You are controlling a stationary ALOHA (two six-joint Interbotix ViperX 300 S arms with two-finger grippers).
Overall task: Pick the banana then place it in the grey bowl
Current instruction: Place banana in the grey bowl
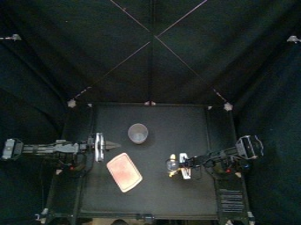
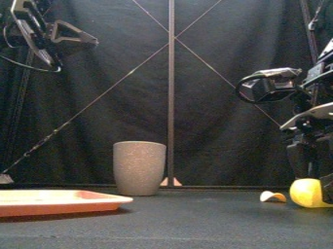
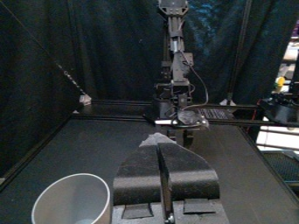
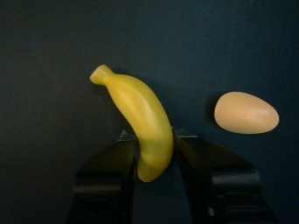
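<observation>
Status: banana point(image 4: 138, 122) lies at 4 o'clock from the grey bowl point(image 1: 137, 133), and we see the right gripper point(image 4: 156, 138) clamped across its lower end. A pale egg toy point(image 4: 246, 112) sits just beside. The left gripper point(image 3: 163, 147), pressed closed on nothing, hovers at the bowl's 8 o'clock.

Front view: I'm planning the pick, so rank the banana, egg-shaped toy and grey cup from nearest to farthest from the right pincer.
1. banana: at the right pincer, far right of the table.
2. egg-shaped toy: just left of the banana.
3. grey cup: left of centre, farther back.
</observation>
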